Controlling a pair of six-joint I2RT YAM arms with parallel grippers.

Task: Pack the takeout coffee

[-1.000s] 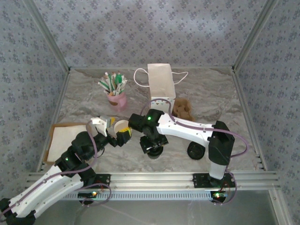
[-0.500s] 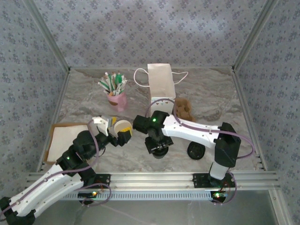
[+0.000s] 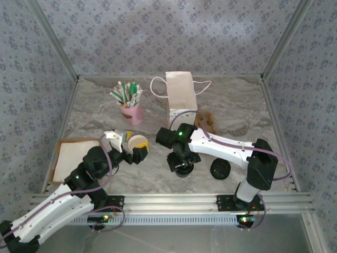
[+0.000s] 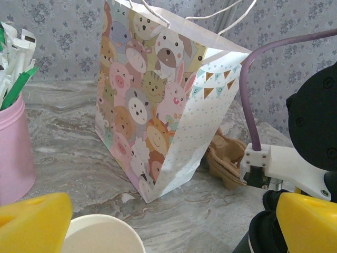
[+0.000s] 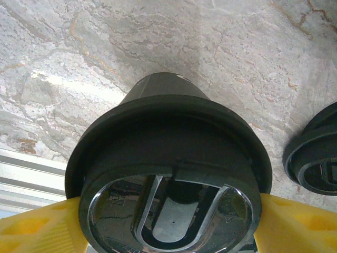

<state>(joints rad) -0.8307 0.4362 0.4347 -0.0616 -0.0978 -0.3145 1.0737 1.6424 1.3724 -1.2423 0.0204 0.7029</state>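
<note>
the paper cup stood open-topped between the left gripper's wide-spread fingers, close against one yellow pad and clear of the other. just right of it, the black lid sat between the right gripper's fingers; clamped or loose, i could not tell. a second lid lay nearby on the marble table.

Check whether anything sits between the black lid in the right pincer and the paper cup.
Nothing visible. Only bare marble table separates the black lid in the right pincer from the paper cup at the left pincer.
</note>
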